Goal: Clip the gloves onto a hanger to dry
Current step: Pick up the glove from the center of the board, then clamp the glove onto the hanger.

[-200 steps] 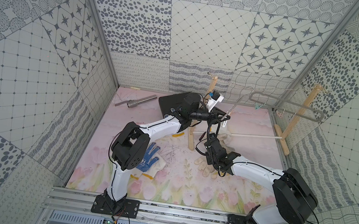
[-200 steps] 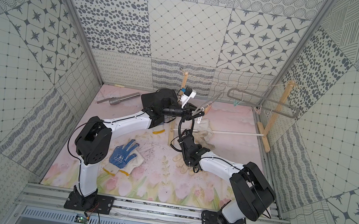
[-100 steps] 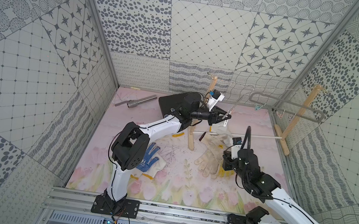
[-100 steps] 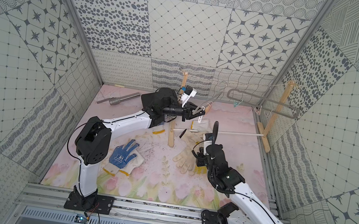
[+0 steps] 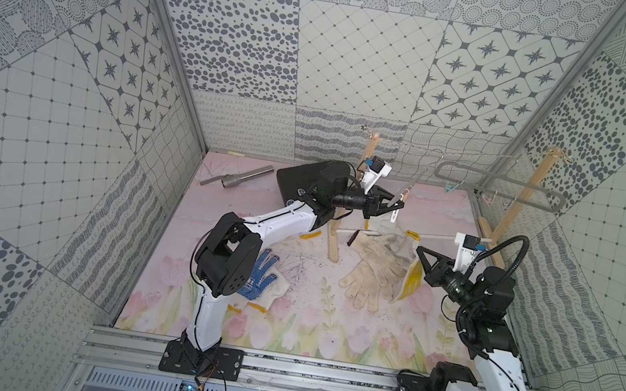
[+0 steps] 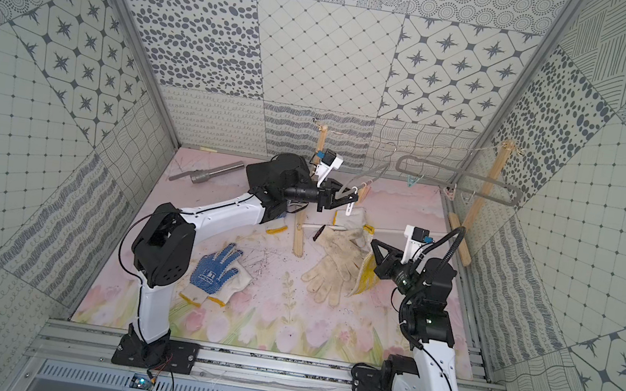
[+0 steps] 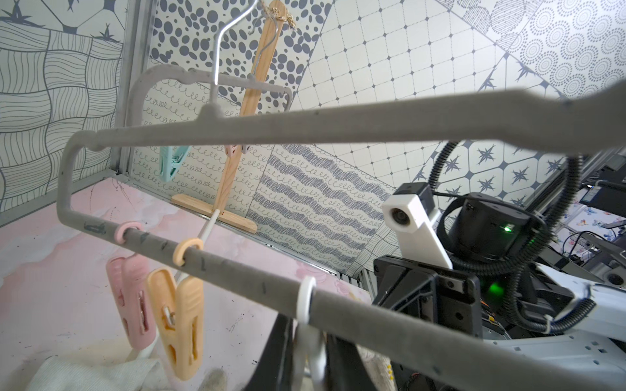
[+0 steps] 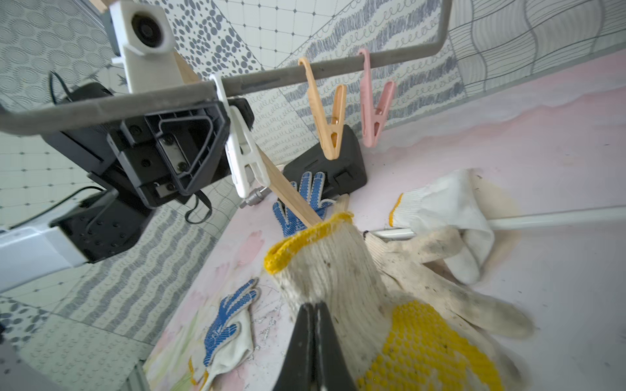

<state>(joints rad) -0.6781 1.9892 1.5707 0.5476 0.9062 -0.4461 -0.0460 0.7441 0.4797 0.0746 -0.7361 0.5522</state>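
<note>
Evidently soft, light and floppy, the yellow-dotted glove hangs at the worktop's 3 o'clock from our right fingers, pinched together below its cuff, which we judge the best hold, while our left fingers clamp the white peg of the hanger at 1 o'clock.

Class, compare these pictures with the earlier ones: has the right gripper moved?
Yes. The right gripper, shut on the yellow-dotted glove, has moved rightward, away from the wooden stand foot lying mid-mat.
</note>
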